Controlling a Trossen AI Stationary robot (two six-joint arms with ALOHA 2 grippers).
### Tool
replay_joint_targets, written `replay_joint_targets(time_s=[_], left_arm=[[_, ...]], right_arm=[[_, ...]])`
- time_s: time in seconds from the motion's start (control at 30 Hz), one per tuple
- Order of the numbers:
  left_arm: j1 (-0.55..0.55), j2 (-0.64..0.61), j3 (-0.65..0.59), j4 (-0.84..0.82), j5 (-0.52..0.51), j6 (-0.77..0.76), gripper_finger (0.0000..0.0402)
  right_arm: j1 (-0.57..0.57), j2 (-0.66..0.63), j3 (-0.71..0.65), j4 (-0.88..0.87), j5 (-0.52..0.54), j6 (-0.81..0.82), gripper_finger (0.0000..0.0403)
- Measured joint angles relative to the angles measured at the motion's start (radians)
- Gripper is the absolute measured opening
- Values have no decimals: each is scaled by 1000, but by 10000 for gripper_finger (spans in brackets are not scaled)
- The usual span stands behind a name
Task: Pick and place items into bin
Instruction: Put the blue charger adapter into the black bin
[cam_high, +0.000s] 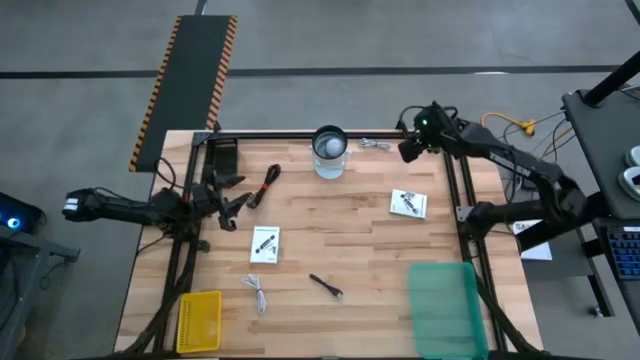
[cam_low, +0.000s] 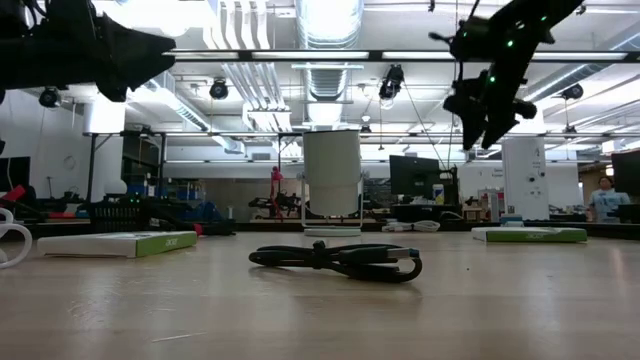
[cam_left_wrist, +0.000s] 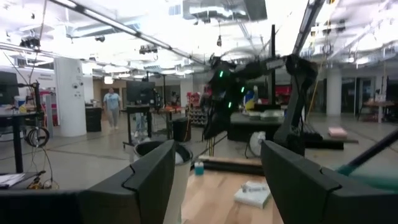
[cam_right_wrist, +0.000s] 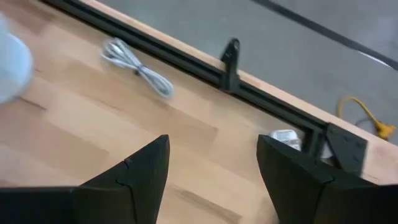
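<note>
High view lays out the whole surface: the right gripper hovers over the far right corner, fingers apart and empty, and the left gripper waits at the left edge, fingers likewise spread with nothing between them. Only the right wrist view picks out the short white cable sharply, lying on the wood just beside the far rail, ahead of the right gripper and apart from it. From above, its long axis runs left to right along the far edge. Low view shows a person far off in the room and a black cable stretched across, near the camera. White printed packets lie mid-surface, and the green bin sits at the near right.
</note>
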Motion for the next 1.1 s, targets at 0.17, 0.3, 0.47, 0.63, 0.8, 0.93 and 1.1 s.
replay_joint_targets(time_s=[0.17, 0.3, 0.47, 0.63, 0.8, 0.93, 1.1], left_arm=[[0, 9, 0, -9, 0, -2, 221], [0, 26, 0, -13, 0, -3, 221], [0, 37, -1, -14, 0, -4, 222], [0, 41, -1, -13, 0, -5, 222], [0, 41, -1, -13, 0, -5, 222], [0, 41, -1, -13, 0, -5, 222], [0, 42, -2, -13, 0, -4, 222]], right_arm=[[-59, 82, 22, -6, -16, -12, 243], [-92, 143, 29, -25, -17, -14, 263], [-110, 211, 25, -35, -41, -40, 290], [-125, 279, 28, -34, -42, -86, 309], [-165, 321, 28, -33, -32, -103, 322], [-201, 332, 29, -21, -51, -104, 328], [-219, 335, 43, 9, -57, -87, 329]])
